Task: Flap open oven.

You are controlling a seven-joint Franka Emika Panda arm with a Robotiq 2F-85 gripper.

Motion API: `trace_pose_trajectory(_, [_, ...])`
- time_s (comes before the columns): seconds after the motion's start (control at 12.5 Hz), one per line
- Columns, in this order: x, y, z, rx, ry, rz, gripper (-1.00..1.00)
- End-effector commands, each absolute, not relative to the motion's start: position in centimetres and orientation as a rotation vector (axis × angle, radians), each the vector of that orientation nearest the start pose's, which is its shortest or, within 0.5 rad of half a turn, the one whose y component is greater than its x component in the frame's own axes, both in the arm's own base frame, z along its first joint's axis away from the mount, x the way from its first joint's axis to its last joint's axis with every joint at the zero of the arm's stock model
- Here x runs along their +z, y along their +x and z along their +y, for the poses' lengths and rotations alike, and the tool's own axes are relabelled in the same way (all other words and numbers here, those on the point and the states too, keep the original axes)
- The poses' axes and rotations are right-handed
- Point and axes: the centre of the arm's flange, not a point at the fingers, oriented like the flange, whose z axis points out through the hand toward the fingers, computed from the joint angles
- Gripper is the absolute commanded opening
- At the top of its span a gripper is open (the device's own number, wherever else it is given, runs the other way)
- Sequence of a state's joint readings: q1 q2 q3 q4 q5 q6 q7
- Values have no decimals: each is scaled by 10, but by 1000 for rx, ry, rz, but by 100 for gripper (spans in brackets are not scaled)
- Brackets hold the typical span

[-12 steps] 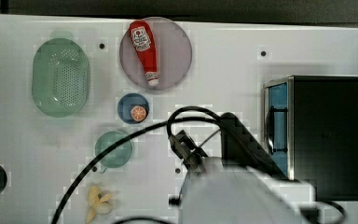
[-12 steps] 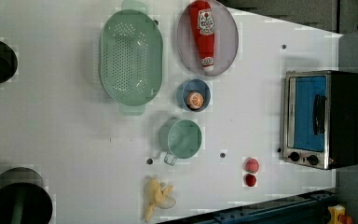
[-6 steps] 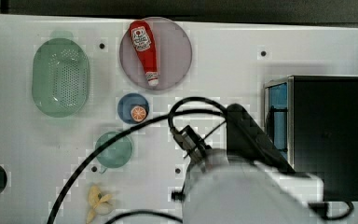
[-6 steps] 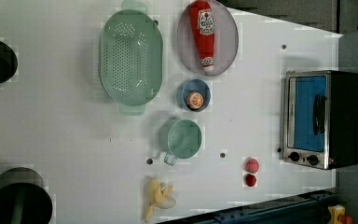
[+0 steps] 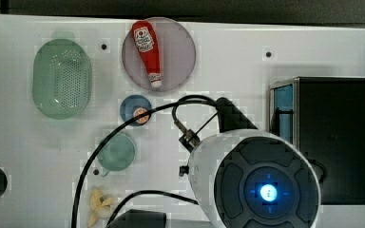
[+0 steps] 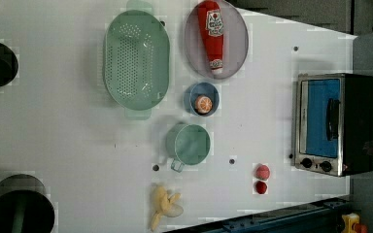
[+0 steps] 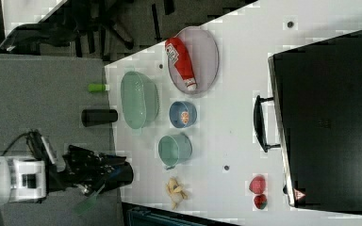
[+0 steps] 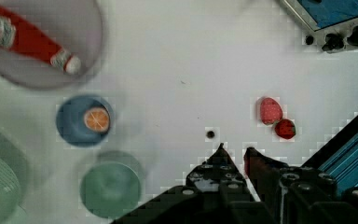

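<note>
Here the oven stands at the left view's right edge of the white table, its blue door shut, the dark bar handle across it and two small black knobs below in the left view. In the top view the oven sits at the top view's right, with the robot arm rising just beside its front.

In the wrist view the gripper hangs above the bare table with nothing between its fingertips, which stand close together with only a narrow gap; the oven's knob corner is well apart from it.

As for the containers: a grey plate holds a red ketchup bottle lying flat. Just beside the plate, a small blue bowl holds an orange slice. Near that bowl stands a green cup with a small handle; I cannot tell whether anything is in it. A green colander lies at the left view's left of the plate.

Loose on the table are a peeled banana and two small red fruits, touching each other, near the oven's knob end
</note>
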State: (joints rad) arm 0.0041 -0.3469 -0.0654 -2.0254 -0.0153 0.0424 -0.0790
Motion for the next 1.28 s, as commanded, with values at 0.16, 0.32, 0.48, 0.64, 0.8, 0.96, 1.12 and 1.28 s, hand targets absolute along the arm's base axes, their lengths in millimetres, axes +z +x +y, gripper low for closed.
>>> trace_pose_trajectory(0.16, [574,433,-74,44,-3107,696,-65])
trace_pose_trajectory(0.32, [558,432,-100,19,-3152,535,-65])
trace_pose_trajectory(0.48, [539,428,-128,5,-3150,465,-65])
trace_pose_trajectory(0.64, [519,429,-152,-47,-3136,505,-65])
trace_pose_trajectory(0.8, [497,432,-173,-83,-3133,491,-65])
trace_pose_trajectory(0.96, [478,438,-192,-105,-3158,366,-65])
trace_pose_trajectory(1.12, [456,445,-212,-107,-3183,258,-65])
trace_pose_trajectory(1.28, [433,451,-230,-108,-3203,234,-65])
